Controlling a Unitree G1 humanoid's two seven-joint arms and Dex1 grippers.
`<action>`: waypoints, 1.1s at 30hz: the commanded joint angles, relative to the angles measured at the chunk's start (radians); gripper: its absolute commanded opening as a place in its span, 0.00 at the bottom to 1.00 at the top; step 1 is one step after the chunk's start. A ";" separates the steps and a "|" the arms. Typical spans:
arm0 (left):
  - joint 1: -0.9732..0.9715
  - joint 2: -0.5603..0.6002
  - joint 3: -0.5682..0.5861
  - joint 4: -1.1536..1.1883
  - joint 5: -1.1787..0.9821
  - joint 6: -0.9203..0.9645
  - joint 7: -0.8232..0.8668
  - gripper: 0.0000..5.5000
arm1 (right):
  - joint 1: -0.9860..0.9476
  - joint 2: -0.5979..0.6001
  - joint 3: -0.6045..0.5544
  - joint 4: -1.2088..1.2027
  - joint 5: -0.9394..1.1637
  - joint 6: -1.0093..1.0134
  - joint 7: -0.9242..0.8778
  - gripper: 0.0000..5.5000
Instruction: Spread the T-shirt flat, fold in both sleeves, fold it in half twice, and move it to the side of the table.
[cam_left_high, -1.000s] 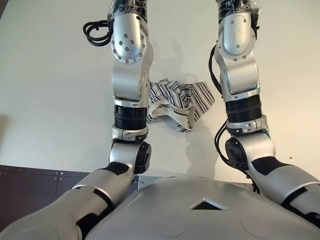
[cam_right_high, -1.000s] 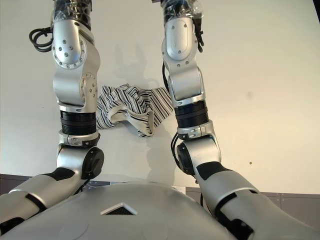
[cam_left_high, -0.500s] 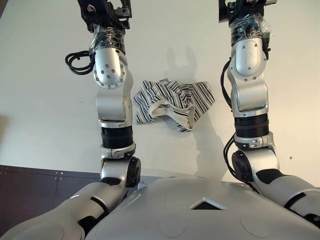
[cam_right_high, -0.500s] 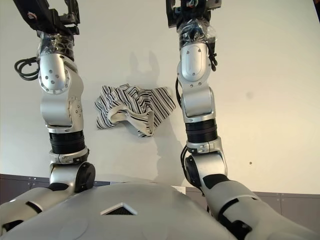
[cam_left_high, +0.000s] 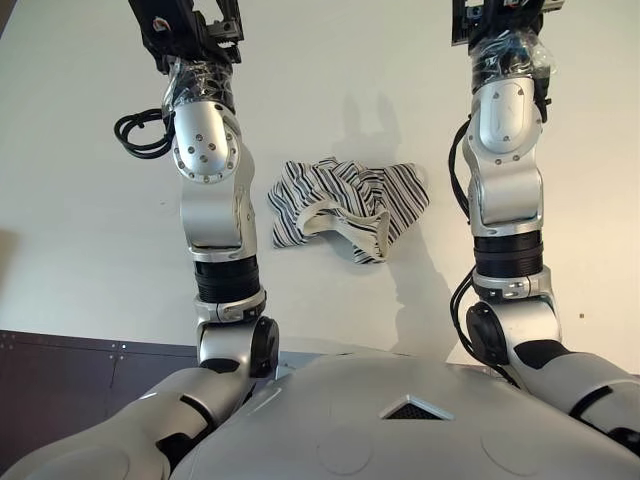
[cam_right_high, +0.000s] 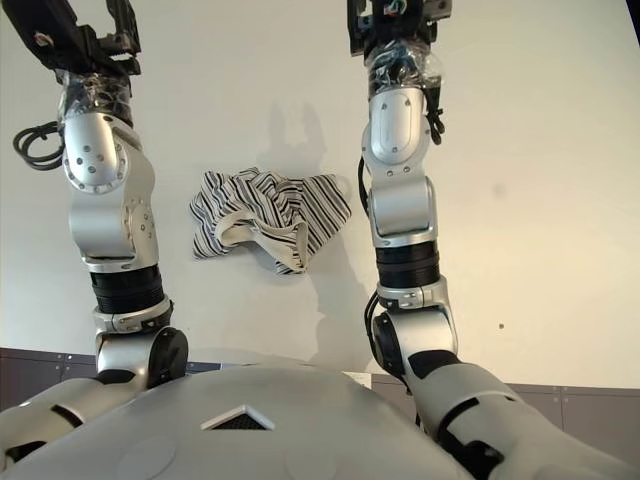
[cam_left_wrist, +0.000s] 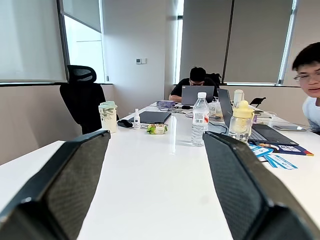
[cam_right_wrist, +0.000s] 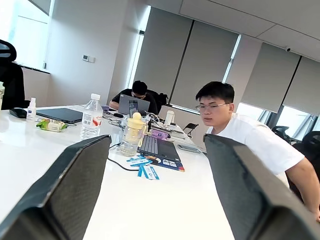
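Swinging my arms apart has bared the crumpled black-and-white striped T-shirt (cam_left_high: 345, 210); my left gripper (cam_left_wrist: 156, 135) and right gripper (cam_right_wrist: 157, 137) gape wide, empty, spreading not begun.

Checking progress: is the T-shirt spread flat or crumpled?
Crumpled: the T-shirt lies bunched in overlapping folds on the table.

No writing could be read anywhere. The water bottle (cam_left_wrist: 200, 120) standing on the long white table (cam_left_wrist: 150, 165) carried a label, and the blue cards (cam_left_wrist: 272, 156) lying nearer on it bore print, but both were too small to make out.
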 joint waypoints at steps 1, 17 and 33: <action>-0.014 -0.001 0.006 0.002 0.004 0.006 0.009 0.62 | -0.028 -0.007 -0.006 0.018 -0.007 0.011 -0.002 0.62; 0.700 0.654 0.031 -0.317 -0.215 -0.051 -0.887 0.62 | 0.608 -0.561 0.154 -0.522 0.204 0.044 0.790 0.62; 0.465 0.761 -0.201 0.298 0.369 -0.335 -0.608 0.62 | 0.271 -0.608 0.088 0.187 -0.192 -0.012 0.350 0.62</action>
